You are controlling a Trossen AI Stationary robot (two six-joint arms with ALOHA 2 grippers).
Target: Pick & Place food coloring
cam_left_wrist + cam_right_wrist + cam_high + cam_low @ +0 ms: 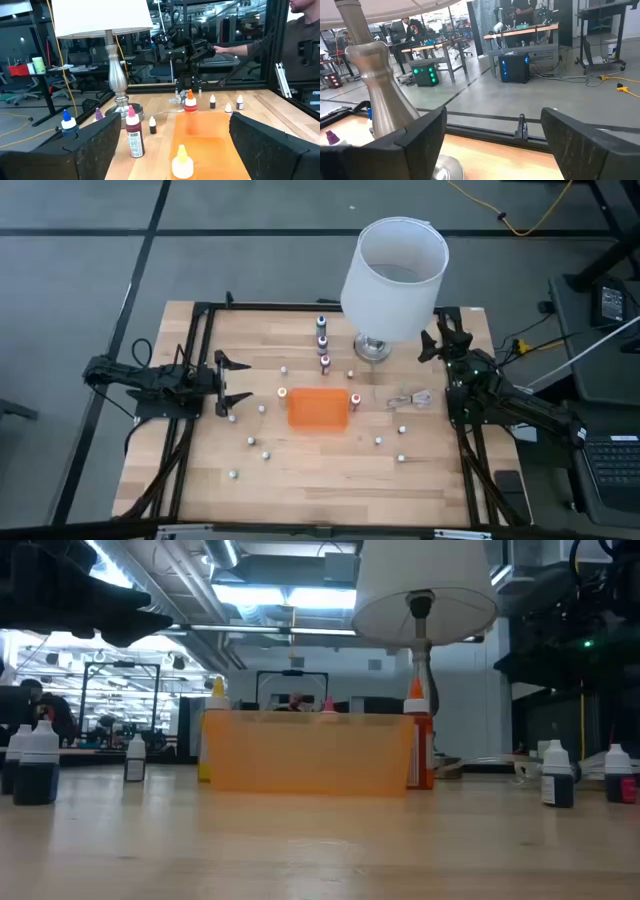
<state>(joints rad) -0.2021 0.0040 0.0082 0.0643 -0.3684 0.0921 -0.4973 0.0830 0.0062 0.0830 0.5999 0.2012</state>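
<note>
Several tiny food coloring bottles (266,454) stand scattered upright on the wooden table. Three stand in a row (322,340) beside the lamp, and one stands at each short end of the orange tray (318,409). My left gripper (232,385) is open at the table's left side, pointing at the tray. In its wrist view (175,150) the tray (205,135), a yellow-capped bottle (182,161) and a pink-capped one (133,131) lie ahead of its fingers. My right gripper (437,340) is open by the table's far right corner, beside the lamp base (375,85).
A tall lamp with a white shade (392,280) stands on the far middle of the table. A coiled white cable (410,398) lies right of the tray. Black frame rails run along the table's sides. People sit at desks beyond the table (300,30).
</note>
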